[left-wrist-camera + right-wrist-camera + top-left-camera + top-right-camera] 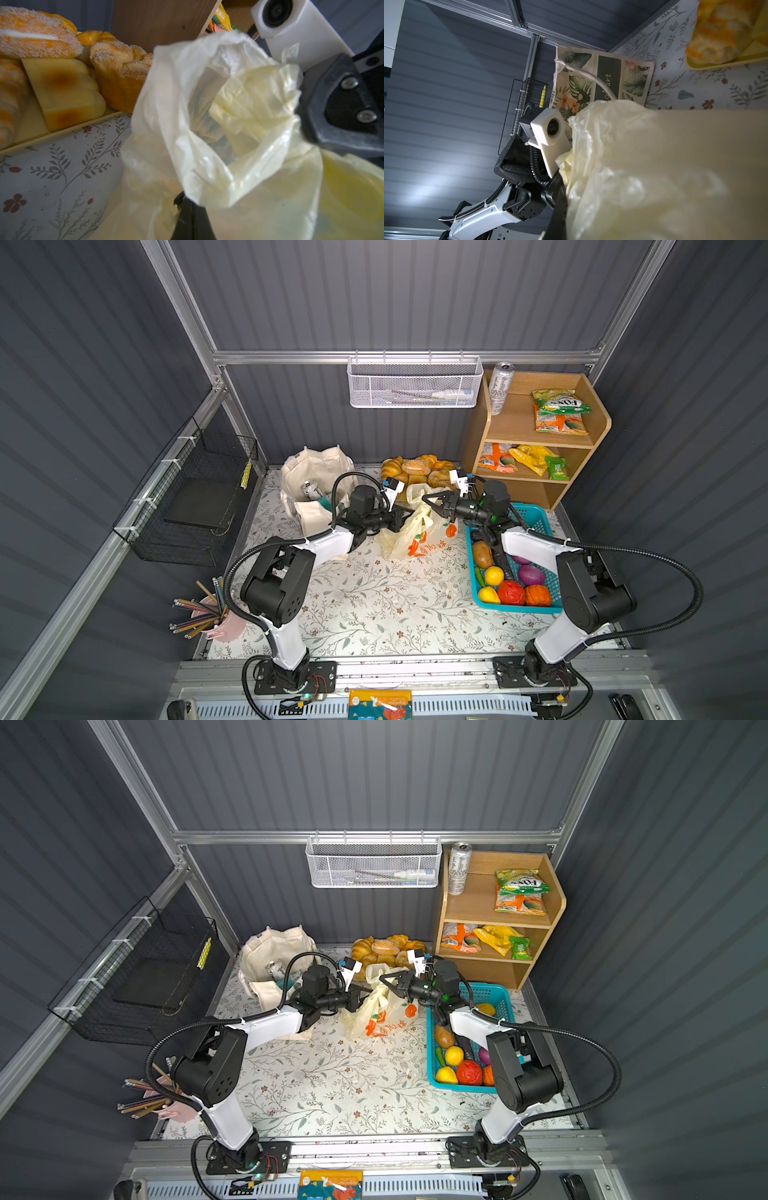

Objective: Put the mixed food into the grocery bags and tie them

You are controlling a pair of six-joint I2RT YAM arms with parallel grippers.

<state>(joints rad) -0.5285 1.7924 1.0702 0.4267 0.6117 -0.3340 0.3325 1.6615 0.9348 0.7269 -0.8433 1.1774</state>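
Note:
The pale-yellow plastic grocery bag (419,533) (386,1011) with orange fruit print stands mid-table. My left gripper (409,514) (365,991) is shut on its handle film (228,124); the dark fingertips (187,209) show under the plastic. From the other side my right gripper (427,499) (384,980) is shut on the bag's other handle (643,166). The cream canvas tote (316,477) (274,952) stands at the back left, green print (583,87) on its side. It holds a silver can (309,489) and a teal packet (326,502). Bread pieces (419,468) (62,83) lie on a tray behind the bag.
A turquoise basket (536,514) with lemons, a potato and other toy produce stands right of the bag. Behind it, a wooden shelf (598,423) carries a can (500,387) and snack packets. At the front left stands a pink cup of pencils (208,614), with a black wire basket (191,497) on the left wall.

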